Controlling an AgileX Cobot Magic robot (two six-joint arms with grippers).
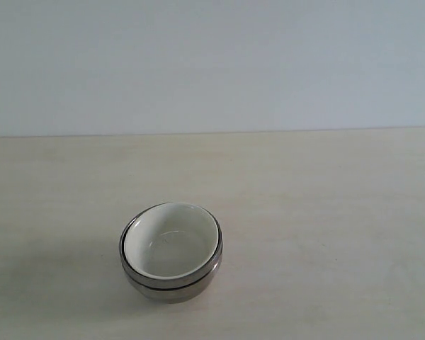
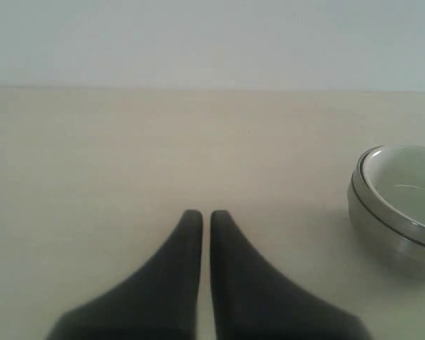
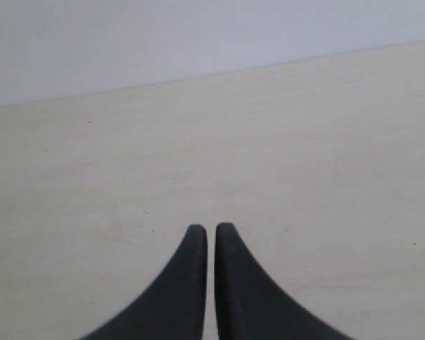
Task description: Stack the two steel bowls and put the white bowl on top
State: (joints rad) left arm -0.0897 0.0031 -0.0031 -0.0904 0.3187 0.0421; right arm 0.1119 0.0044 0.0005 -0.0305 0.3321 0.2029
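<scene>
The two steel bowls (image 1: pixel 171 280) sit nested on the pale wooden table (image 1: pixel 326 212), low and left of centre in the exterior view. Inside them rests the white bowl (image 1: pixel 171 242), tilted slightly. The stack also shows in the left wrist view, where the steel bowls (image 2: pixel 382 223) hold the white bowl (image 2: pixel 407 180), well off to one side of my left gripper (image 2: pixel 200 214). That gripper is shut with nothing between its fingers. My right gripper (image 3: pixel 206 228) is shut and empty too, over bare table. Neither gripper appears in the exterior view.
A plain pale wall (image 1: pixel 212 64) rises behind the table's far edge. Nothing else stands on the tabletop in any view.
</scene>
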